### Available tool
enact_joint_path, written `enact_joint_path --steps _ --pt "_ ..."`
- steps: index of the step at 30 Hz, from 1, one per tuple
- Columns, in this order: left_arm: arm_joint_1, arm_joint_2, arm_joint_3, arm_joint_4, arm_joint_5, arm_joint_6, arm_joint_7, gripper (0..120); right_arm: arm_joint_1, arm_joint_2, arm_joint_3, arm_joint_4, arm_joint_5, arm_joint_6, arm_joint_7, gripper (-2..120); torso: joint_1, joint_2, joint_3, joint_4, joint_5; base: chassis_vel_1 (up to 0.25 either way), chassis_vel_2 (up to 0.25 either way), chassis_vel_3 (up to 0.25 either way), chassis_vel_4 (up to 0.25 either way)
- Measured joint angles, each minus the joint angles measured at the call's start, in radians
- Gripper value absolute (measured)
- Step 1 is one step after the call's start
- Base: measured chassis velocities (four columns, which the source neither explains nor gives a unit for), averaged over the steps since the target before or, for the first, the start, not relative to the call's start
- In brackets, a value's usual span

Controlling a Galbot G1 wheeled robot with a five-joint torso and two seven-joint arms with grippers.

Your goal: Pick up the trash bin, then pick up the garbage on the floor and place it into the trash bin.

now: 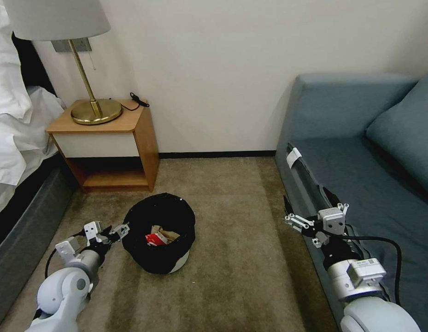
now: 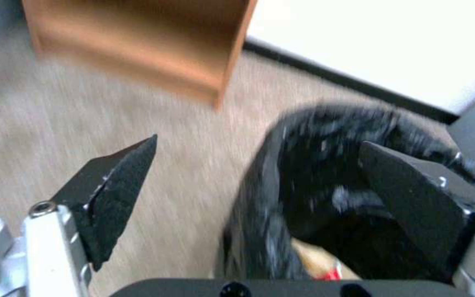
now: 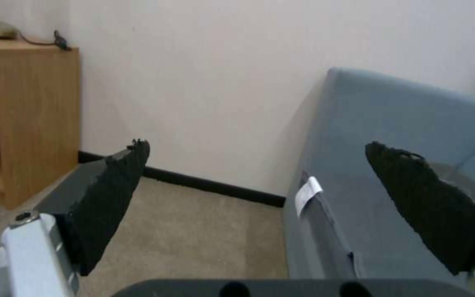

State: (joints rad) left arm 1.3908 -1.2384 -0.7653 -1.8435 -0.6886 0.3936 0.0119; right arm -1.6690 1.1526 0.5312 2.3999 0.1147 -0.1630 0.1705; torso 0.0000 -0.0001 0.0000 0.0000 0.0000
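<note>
While the trash bin [image 1: 159, 233] stands on the carpet [image 1: 232, 276] with its mouth facing up, it holds a brown paper bag [image 1: 164, 232] and a red-white packet [image 1: 154, 239]. The left gripper [image 1: 123, 229], at its nine o'clock, reaches low with fingers spread around the rim. The right gripper [image 1: 288, 218] hovers released at three o'clock by the sofa [image 1: 361, 175].

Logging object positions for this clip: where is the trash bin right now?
In the head view the trash bin stands on the carpet, left of centre, in front of the nightstand, with the open left gripper at its rim.
</note>
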Motion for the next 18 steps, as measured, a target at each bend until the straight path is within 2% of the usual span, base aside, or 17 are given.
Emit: enact_joint_path --steps 1,2,4,5,7,10,12,13,16,17,18 --pt "0.011 -0.003 -0.008 -0.014 0.039 -0.034 0.020 100 -0.003 0.008 0.003 0.002 -0.005 0.003 -0.001 100 0.000 0.000 0.000 0.0000 0.0000 0.000 0.000 0.000 0.000" --pt "0.011 -0.003 -0.008 -0.014 0.039 -0.034 0.020 100 -0.003 0.008 0.003 0.002 -0.005 0.003 -0.001 100 0.000 0.000 0.000 0.0000 0.0000 0.000 0.000 0.000 0.000" --pt "0.035 -0.014 -0.028 -0.046 0.123 -0.111 0.071 100 -0.017 0.032 0.007 0.013 -0.013 0.007 -0.002 100 0.000 0.000 0.000 -0.0001 0.0001 0.000 0.000 0.000 0.000" --pt "0.035 -0.014 -0.028 -0.046 0.123 -0.111 0.071 100 -0.017 0.032 0.007 0.013 -0.013 0.007 -0.002 100 0.000 0.000 0.000 -0.0001 0.0001 0.000 0.000 0.000 0.000" --pt "0.054 -0.028 -0.043 -0.064 0.201 -0.179 0.110 100 -0.031 0.054 0.008 0.016 -0.021 0.009 -0.002 100 0.000 0.000 0.000 -0.0001 -0.0001 0.000 0.000 0.000 0.000" --pt "0.059 -0.031 -0.046 -0.068 0.215 -0.190 0.117 100 -0.033 0.060 0.009 0.016 -0.022 0.011 -0.002 100 0.000 0.000 0.000 0.0000 0.0000 0.000 0.000 0.000 0.000" --pt "0.083 -0.050 -0.057 -0.087 0.269 -0.261 0.154 100 -0.044 0.094 0.010 0.016 -0.029 0.016 -0.003 100 0.000 0.000 0.000 0.0000 0.0000 0.000 0.000 0.000 0.000" --pt "0.083 -0.050 -0.057 -0.087 0.269 -0.261 0.154 100 -0.044 0.094 0.010 0.016 -0.029 0.016 -0.003 100 0.000 0.000 0.000 0.0000 0.0000 0.000 0.000 0.000 0.000" --pt "0.110 -0.089 -0.064 -0.108 0.267 -0.380 0.177 100 -0.072 0.144 -0.001 0.015 -0.047 0.036 -0.018 100 0.000 0.000 0.000 -0.0001 0.0000 0.000 0.000 0.000 0.000" --pt "0.110 -0.089 -0.064 -0.108 0.267 -0.380 0.177 100 -0.072 0.144 -0.001 0.015 -0.047 0.036 -0.018 100 0.000 0.000 0.000 -0.0001 0.0000 0.000 0.000 0.000 0.000" --pt "0.117 -0.102 -0.068 -0.111 0.263 -0.406 0.179 100 -0.078 0.153 -0.004 0.014 -0.053 0.044 -0.024 100 0.000 0.000 0.000 -0.0002 0.0000 0.000 0.000 0.000 0.000"
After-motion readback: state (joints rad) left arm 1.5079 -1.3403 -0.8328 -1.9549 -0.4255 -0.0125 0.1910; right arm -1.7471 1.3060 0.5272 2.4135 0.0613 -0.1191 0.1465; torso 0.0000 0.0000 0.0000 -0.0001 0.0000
